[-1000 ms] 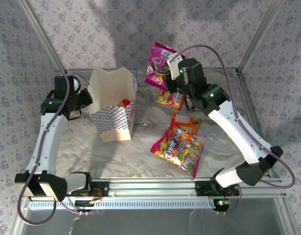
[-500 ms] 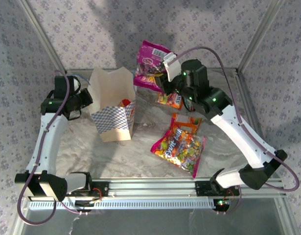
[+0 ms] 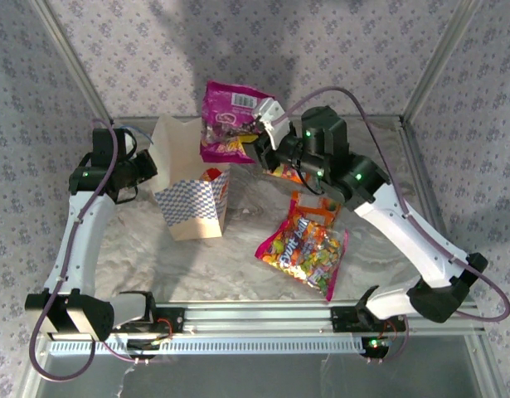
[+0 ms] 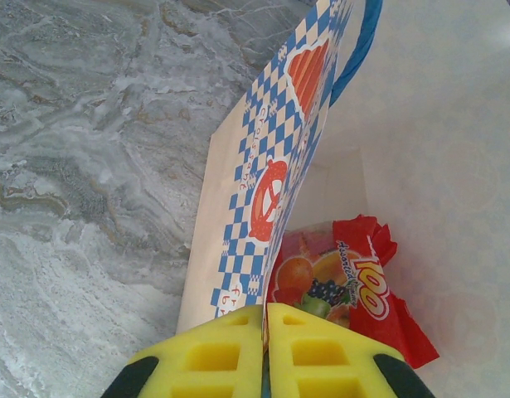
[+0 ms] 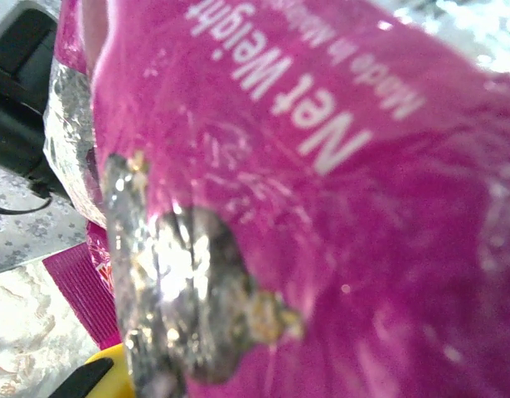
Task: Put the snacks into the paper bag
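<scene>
Light: bright and even from overhead in the top view.
Shadows: broad, soft grey patches on the back wall (image 3: 238, 41); faint ones on the counter (image 3: 246, 211).
Glare: white sheen on the crinkled foil of the purple packet (image 5: 321, 166).
Focus: right wrist view blurred, packet too near the lens; left wrist view crisp on the paper bag (image 4: 263, 191), left fingers (image 4: 213, 361) slightly soft.
Exposure: bag's inside pale, nearly washed out.

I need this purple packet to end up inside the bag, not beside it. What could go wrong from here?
The purple packet, held by its edge in the right gripper, hangs over the right rim of the paper bag, not over the middle of its mouth. Released now, it could catch the rim or fall outside. The left gripper pinches only one wall, so a push from the packet might buckle or tip the bag.
</scene>
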